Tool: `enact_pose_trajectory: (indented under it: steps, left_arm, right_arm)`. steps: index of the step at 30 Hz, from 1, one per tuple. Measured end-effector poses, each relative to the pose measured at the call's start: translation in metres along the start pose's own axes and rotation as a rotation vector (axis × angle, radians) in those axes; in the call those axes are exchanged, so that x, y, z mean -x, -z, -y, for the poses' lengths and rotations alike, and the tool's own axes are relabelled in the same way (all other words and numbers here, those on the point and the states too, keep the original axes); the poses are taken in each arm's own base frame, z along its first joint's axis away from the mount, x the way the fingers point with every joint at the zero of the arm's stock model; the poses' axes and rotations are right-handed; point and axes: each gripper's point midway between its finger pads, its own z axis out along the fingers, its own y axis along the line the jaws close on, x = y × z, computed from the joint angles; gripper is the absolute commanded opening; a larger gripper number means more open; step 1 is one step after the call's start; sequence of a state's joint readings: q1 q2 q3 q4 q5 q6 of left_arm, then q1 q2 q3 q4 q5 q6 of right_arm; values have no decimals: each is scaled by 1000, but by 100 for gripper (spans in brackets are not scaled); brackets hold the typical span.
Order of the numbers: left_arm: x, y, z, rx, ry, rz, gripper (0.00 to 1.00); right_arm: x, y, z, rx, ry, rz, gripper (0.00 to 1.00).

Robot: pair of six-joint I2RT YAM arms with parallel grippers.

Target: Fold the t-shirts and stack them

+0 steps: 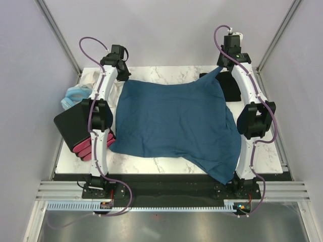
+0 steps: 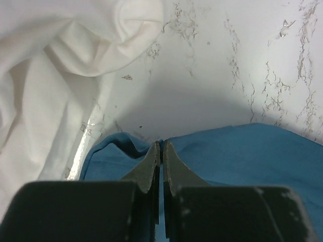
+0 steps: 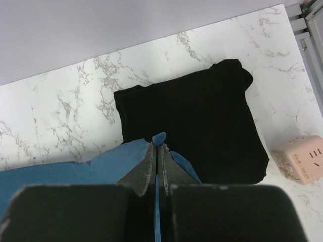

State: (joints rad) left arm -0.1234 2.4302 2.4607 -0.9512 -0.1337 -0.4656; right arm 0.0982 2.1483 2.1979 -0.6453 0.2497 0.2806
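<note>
OK, left gripper [image 2: 161, 146]: jaws all but closed, only a thin strip of blue cloth between them, pinching the far-left corner of the teal shirt [image 1: 174, 123]. Right gripper [image 3: 157, 147] is the same, clamped tight on the far-right corner, with a small tip of cloth poking out past the fingertips. The shirt is spread wide between the two arms and covers most of the table [image 1: 151, 73]. Its near-right corner hangs past the front edge by the right arm's base. The black shirt [image 3: 202, 126] lies folded flat at the far right, just beyond the right gripper, and the teal corner overlaps its near edge. From the top view it is mostly hidden behind the right arm and the teal cloth. Can't make out the teal shirt's sleeves or collar from any view. Both wrist views lose their lower third to the gripper bodies. The white cloth [image 2: 45, 91] is bunched at the far left, cut off by the frame, close to the left gripper but not touching it. The left side is crowded: a pale blue ring [image 1: 74, 96], a black block [image 1: 70, 126] and pink pieces [image 1: 83, 148] under the left arm. A pink socket cube [image 3: 300, 159] sits just beside the black shirt near the right edge. Bare marble shows along the far edge between the grippers and in a near-left strip.
</note>
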Motion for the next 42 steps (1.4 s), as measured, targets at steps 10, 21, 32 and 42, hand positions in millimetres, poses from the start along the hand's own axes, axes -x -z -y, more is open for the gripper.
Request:
enact_pose_trajectory:
  steps: [10,21,32,42]
  left_arm:
    - [-8,-17,5,-37,-1,-31,2]
    - [-4,-10,-21,-12,24,-39,2]
    - [26,112,-31,-63,50,90,2]
    - [37,208,-35,-127,62,223,2]
  right_arm:
    - [-8,-22,9,-70,41,-3,0]
    - [14,30,18,-166,69,95,0]
    - [105,168,47,-184,-12,352,0]
    - [124,253,63,-127,-52,450,0]
